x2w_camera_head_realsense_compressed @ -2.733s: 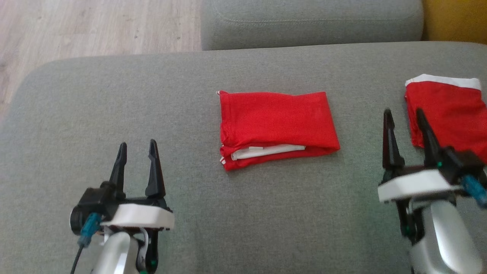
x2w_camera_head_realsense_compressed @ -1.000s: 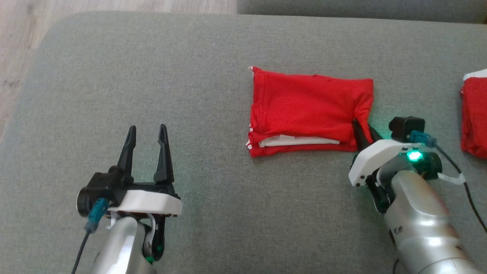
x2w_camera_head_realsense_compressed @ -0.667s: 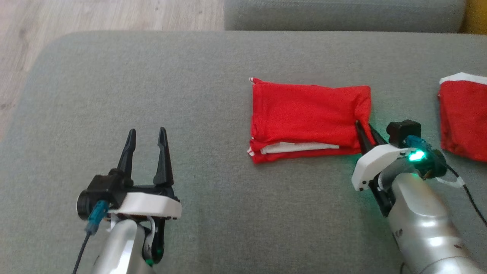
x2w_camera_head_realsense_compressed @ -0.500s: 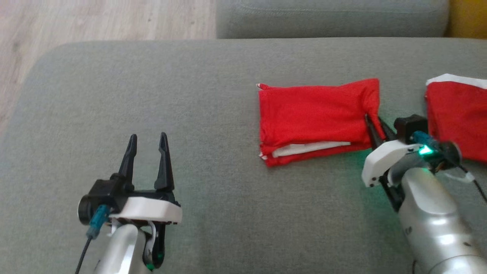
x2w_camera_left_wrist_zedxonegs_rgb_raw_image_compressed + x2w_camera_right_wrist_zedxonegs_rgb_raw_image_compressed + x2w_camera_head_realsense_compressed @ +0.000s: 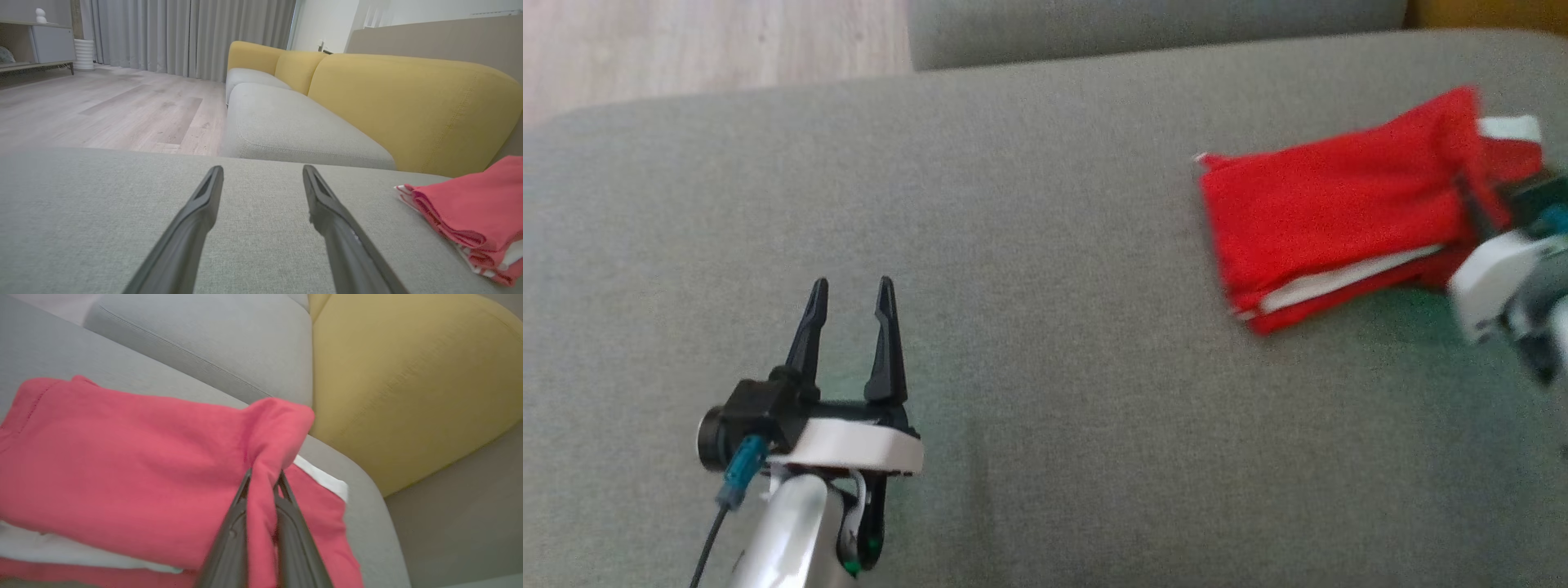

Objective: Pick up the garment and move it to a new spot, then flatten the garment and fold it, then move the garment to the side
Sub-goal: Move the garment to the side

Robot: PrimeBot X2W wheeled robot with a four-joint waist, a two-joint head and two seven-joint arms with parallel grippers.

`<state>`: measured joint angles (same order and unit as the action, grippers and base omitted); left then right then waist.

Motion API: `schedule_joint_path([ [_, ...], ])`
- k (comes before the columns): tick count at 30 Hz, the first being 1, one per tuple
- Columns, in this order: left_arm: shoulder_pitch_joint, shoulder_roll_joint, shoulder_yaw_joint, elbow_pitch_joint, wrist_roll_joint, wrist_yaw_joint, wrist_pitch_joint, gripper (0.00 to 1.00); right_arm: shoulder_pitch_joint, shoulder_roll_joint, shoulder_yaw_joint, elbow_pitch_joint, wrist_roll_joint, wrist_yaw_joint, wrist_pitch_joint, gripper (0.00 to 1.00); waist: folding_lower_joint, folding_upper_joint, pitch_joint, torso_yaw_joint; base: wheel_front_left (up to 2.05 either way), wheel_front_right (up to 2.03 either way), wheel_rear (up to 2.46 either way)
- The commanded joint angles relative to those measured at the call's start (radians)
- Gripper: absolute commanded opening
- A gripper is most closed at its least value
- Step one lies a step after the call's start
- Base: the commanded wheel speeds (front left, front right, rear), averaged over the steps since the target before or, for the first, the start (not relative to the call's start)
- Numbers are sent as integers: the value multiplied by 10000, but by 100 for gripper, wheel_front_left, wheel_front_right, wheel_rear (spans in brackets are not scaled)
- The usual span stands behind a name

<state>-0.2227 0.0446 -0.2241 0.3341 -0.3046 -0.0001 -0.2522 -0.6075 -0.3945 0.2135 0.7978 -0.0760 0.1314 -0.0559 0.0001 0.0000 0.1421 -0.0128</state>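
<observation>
The garment (image 5: 1331, 216) is a folded red piece with a white inner layer, lying at the right of the grey sofa seat (image 5: 1029, 245). My right gripper (image 5: 1474, 200) is shut on a bunched fold at its right end. That end is low over the seat. The right wrist view shows the fingertips of the right gripper (image 5: 263, 477) pinching the red garment (image 5: 122, 457). My left gripper (image 5: 849, 286) hovers open over bare seat at the lower left, far from the cloth. Between the spread fingers of the left gripper (image 5: 261, 171) there is nothing, and the garment (image 5: 470, 208) lies to their right.
A second red piece with a white band (image 5: 1511, 135) lies just behind the held end, near the seat's right edge (image 5: 367, 506). Another grey cushion (image 5: 294, 130) and a yellow backrest (image 5: 408, 106) stand beyond. Wooden floor (image 5: 686, 41) lies past the far left edge.
The head camera has shifted. My right gripper has carried the garment's right end rightward, so it now overlaps the second red piece. The left gripper stays open in place.
</observation>
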Motion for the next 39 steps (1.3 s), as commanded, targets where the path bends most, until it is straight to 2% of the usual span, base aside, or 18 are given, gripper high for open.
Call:
schedule_joint_path([
  [1,-558,57,304,-358,146,-17,-95,100,-543,-675,84,-594,173,-7,234,0,-1,0,546,-192,0,0,0],
  [4,-756,57,333,-340,202,-92,-95,100,-654,-1462,-146,-843,173,-7,612,0,-1,0,916,-211,0,0,0],
  [5,-756,57,333,-340,202,-92,-95,100,-654,-1462,-146,-843,173,-7,612,0,-1,0,916,-211,0,0,0],
  [11,-1009,57,425,-258,268,-233,-95,100,-525,-2485,-983,-973,-93,-7,1158,0,-1,0,1256,-183,0,0,0],
  [14,-1051,57,476,-225,280,-272,-95,100,-357,-2616,-1382,-1062,-273,-7,1373,0,-1,0,1309,-199,0,0,0],
  [20,-1133,56,554,-186,309,-308,-95,100,-4,-2400,-1954,-1335,-372,-7,1618,0,-1,0,1399,-244,0,0,0],
  [21,-1146,56,572,-181,317,-313,-95,100,31,-2335,-2082,-1385,-389,-7,1683,19,-1,0,1408,-253,0,0,0],
  [22,-1156,56,594,-172,328,-319,-95,100,66,-2250,-2214,-1443,-399,-7,1760,100,-1,0,1409,-264,0,0,0],
  [27,-1147,56,729,-82,365,-349,-95,100,115,-1744,-2753,-2324,-631,-7,1676,100,-1,0,1241,-351,0,0,0],
  [32,-1052,56,744,-53,271,-333,-95,100,198,-887,-3020,-3546,-647,-7,1547,100,-1,0,764,-345,0,0,0],
  [39,-653,56,785,-291,57,-125,-95,100,745,996,-3185,-5388,281,-7,527,100,-1,0,-195,-125,0,0,0],
])
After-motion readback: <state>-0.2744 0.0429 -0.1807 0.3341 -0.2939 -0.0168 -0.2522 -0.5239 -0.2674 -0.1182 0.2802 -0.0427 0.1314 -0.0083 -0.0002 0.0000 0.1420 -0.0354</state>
